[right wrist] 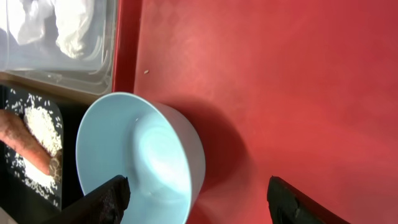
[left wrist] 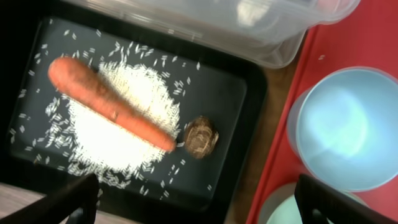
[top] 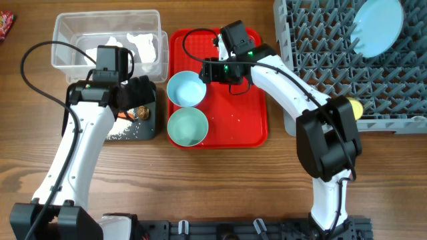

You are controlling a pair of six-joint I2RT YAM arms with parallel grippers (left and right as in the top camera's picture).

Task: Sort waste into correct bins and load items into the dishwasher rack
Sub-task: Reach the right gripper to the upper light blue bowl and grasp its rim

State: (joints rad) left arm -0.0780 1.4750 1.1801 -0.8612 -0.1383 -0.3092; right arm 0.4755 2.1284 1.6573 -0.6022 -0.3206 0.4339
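my right claw [right wrist: 198,200] is spread wide and empty, just by the light-blue bowl [right wrist: 140,155] on the red serving tray [right wrist: 280,87]. bowl looks rigid, light, slick: i'd pinch across its rim. left claw [left wrist: 200,202] released too, above black tray [left wrist: 245,93].

Black tray [top: 148,127] largely hidden under left arm [top: 83,140], yellow cup [top: 357,107] half behind right arm [top: 327,133], wrapper [top: 4,27] cut by left edge, green bowl [left wrist: 277,206] cropped at left wrist view's bottom.
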